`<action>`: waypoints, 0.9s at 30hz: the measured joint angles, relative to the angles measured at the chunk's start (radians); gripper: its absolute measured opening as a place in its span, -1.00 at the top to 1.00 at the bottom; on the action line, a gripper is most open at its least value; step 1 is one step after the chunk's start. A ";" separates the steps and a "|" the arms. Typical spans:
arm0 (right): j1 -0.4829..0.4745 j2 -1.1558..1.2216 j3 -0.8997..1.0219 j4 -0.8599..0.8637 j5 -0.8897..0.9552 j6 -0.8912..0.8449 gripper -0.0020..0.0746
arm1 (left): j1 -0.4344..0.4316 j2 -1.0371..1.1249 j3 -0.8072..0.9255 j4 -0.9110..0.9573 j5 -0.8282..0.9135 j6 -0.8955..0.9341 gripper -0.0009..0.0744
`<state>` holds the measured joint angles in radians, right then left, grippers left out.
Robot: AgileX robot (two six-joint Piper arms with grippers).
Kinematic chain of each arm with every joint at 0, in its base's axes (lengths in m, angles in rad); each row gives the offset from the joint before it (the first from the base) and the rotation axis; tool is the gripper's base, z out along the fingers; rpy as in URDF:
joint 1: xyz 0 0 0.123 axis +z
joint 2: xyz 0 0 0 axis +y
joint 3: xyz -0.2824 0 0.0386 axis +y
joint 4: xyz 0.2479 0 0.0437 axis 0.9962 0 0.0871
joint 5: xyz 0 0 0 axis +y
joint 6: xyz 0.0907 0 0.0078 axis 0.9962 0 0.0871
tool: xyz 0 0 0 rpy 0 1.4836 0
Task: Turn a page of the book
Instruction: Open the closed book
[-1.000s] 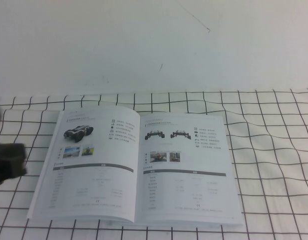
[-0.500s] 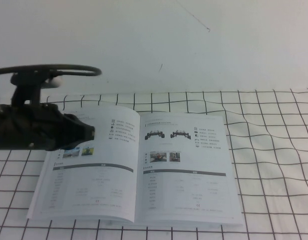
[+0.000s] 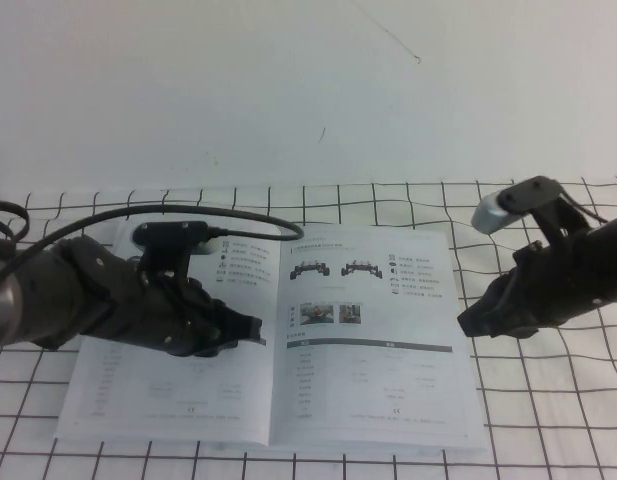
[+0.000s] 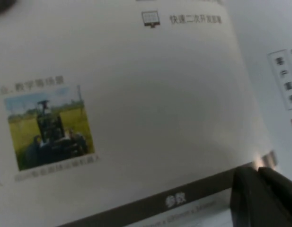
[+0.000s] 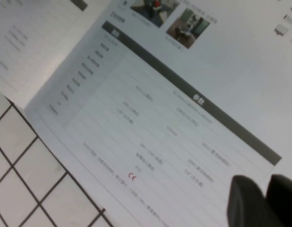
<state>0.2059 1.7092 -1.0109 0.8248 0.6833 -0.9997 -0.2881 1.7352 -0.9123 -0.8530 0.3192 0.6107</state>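
Observation:
The book (image 3: pixel 168 400) lies open and flat on the grid cloth. Its right-hand leaf is the page (image 3: pixel 373 345), with two dark chassis pictures, two small photos and a grey-barred table. My left gripper (image 3: pixel 256 329) hovers low over the left leaf near the spine, fingers shut with nothing in them. In the left wrist view the left gripper (image 4: pixel 258 171) points at that leaf's grey bar (image 4: pixel 179 198). My right gripper (image 3: pixel 464 325) sits at the page's outer edge. In the right wrist view the right gripper (image 5: pixel 266 187) stands just above the page (image 5: pixel 160 118), a narrow gap between its fingers.
A white cloth with a black grid (image 3: pixel 548 400) covers the table under the book. A plain white wall (image 3: pixel 288 90) rises behind it. The left arm's black cable (image 3: pixel 188 212) arcs over the book's far-left corner.
The left arm has swung in from the left across the left leaf to near the spine. The right arm has come in from the right to the page's outer edge. The book has not moved.

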 joint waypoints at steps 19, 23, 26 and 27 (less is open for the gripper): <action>0.000 0.303 -0.237 -0.084 0.040 0.283 -0.14 | 0.000 0.111 -0.013 -0.034 -0.025 -0.050 0.98; 0.000 0.336 -0.243 -0.099 0.044 0.310 -0.14 | 0.000 0.111 -0.013 -0.035 -0.025 -0.050 0.98; 0.000 0.342 -0.245 -0.104 0.046 0.315 -0.14 | 0.000 0.112 -0.013 -0.038 -0.025 -0.050 0.98; 0.000 0.342 -0.245 -0.104 0.047 0.317 -0.14 | 0.000 0.112 -0.013 -0.040 -0.025 -0.050 0.98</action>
<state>0.2059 2.0511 -1.2560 0.7212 0.7308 -0.6827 -0.2881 1.8471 -0.9249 -0.8926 0.2939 0.5602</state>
